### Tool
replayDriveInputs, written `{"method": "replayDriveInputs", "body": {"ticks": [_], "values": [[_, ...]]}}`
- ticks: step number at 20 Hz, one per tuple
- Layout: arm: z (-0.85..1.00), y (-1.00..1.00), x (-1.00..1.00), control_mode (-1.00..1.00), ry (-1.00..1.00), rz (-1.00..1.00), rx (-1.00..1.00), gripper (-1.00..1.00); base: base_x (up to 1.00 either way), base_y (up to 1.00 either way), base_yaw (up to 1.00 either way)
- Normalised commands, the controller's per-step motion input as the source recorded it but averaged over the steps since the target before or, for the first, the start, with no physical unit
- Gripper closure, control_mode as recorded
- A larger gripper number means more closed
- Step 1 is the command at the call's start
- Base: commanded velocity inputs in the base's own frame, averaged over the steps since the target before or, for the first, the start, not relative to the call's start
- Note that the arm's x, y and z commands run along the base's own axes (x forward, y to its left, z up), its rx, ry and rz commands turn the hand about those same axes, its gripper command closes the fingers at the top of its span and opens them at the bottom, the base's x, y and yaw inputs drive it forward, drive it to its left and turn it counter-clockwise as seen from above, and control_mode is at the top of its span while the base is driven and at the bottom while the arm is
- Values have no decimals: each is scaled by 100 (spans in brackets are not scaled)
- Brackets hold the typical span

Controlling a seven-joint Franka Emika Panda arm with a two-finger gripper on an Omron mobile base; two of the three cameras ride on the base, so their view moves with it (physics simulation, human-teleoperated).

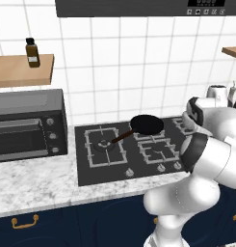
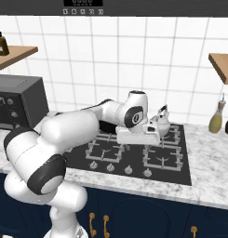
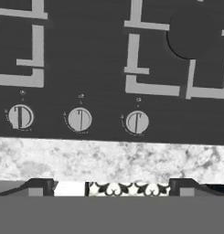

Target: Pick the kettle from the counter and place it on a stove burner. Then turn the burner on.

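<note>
Hand [image 3: 111,186], fingers spread and empty, hovers over the stove knobs [image 3: 79,119], kettle [image 2: 162,123] just behind it on a burner.

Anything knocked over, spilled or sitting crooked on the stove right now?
Nothing stands out. The kettle stands upright on a rear right burner, the frying pan sits flat on the stove, and the three knobs in the hand view look alike. No spills on the counter.
</note>
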Motion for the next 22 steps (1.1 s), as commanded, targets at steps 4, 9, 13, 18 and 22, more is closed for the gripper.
{"method": "replayDriveInputs", "body": {"ticks": [4, 9, 13, 18, 22], "values": [[-44, 6, -1, -100, -2, 9, 12, -100, 0, 0, 0], [-37, 27, 0, -100, 0, 0, 3, -100, 0, 0, 0], [-37, 37, 0, -100, 2, 0, 0, -100, 0, 0, 0], [-39, 10, -4, -100, 0, 0, 0, -100, 0, 0, 0], [-28, 0, -6, -100, 0, 0, 0, -100, 0, 0, 0]]}}
